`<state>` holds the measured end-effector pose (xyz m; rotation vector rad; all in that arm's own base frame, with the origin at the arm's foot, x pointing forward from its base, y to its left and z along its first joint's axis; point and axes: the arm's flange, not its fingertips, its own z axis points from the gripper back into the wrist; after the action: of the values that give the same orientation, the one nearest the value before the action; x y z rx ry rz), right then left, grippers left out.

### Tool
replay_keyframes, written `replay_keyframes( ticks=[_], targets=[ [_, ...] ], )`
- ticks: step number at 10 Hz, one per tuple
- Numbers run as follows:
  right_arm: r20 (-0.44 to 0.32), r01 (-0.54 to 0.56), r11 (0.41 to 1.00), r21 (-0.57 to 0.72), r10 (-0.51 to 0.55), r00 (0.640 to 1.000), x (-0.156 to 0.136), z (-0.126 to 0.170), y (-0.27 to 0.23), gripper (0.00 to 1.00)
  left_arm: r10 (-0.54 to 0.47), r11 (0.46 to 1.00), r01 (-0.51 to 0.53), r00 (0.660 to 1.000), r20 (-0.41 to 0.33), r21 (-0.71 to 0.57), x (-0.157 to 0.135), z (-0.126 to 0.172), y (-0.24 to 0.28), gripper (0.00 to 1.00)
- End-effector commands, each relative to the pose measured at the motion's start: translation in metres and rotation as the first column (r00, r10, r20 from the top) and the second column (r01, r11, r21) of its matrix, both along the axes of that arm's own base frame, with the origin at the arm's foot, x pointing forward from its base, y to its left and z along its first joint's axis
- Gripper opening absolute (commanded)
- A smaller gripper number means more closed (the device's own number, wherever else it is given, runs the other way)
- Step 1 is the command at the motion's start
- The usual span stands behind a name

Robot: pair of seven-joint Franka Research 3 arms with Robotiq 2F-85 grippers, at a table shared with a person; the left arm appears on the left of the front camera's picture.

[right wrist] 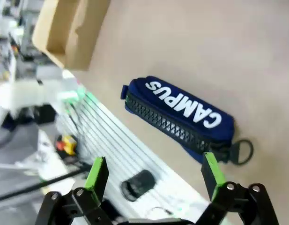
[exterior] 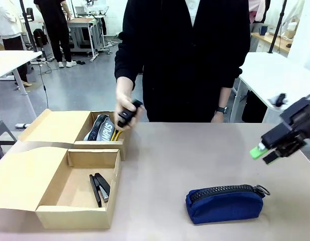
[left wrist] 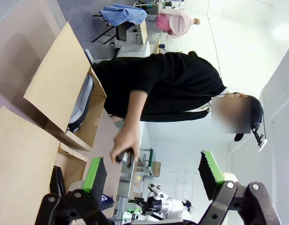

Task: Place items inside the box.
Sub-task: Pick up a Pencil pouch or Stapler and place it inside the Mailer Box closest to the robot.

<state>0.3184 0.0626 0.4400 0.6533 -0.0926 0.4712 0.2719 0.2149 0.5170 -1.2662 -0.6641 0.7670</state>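
Observation:
The box (exterior: 77, 213) lies at the table's near left, its wide flap lid (exterior: 24, 175) folded open. One black stapler (exterior: 99, 188) rests inside it. A person's hand (exterior: 125, 103) holds a second black stapler (exterior: 129, 113) above the far cartons; that hand and stapler (left wrist: 126, 157) also show in the left wrist view. The navy blue zip pouch (exterior: 224, 203) lies on the near right of the table. My right gripper (exterior: 264, 154) hangs open above and to the right of it, and its wrist view looks down on the pouch (right wrist: 179, 117). My left gripper (left wrist: 152, 176) is open and holds nothing.
A smaller tan carton (exterior: 102, 145) behind the box holds a dark white-lettered pouch (exterior: 100, 128), with something yellow (exterior: 116, 134) beside it. The person stands at the far edge. White tables stand at the left and right.

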Motion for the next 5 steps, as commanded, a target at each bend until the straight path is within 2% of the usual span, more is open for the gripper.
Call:
replay_keyframes(
  ticks=[1,2,3,4,5],
  targets=[
    [0.37,-0.444,0.893,-0.072,0.437,0.82,0.008,-0.018,0.014,1.0,-0.002,1.0,0.002,1.0,0.026,-0.002,-0.002,-0.001,-0.002,1.0],
    [0.389,-0.613,0.773,-0.165,0.622,0.68,-0.002,-0.024,0.032,1.0,-0.002,1.0,0.002,1.0,0.026,-0.002,-0.002,-0.001,-0.002,1.0],
    [0.412,-0.601,0.761,-0.246,0.643,0.645,-0.006,-0.033,0.051,1.0,-0.002,1.0,0.002,1.0,0.026,-0.002,-0.002,-0.001,-0.002,1.0],
    [0.39,-0.62,0.72,-0.313,0.692,0.607,-0.01,-0.042,0.072,1.0,-0.002,1.0,0.002,1.0,0.026,-0.002,-0.002,-0.001,-0.002,1.0],
    [0.302,-0.629,0.68,-0.376,0.732,0.611,-0.013,-0.051,0.087,1.0,-0.002,1.0,0.002,1.0,0.026,-0.002,-0.002,-0.001,-0.002,1.0]
  ],
)
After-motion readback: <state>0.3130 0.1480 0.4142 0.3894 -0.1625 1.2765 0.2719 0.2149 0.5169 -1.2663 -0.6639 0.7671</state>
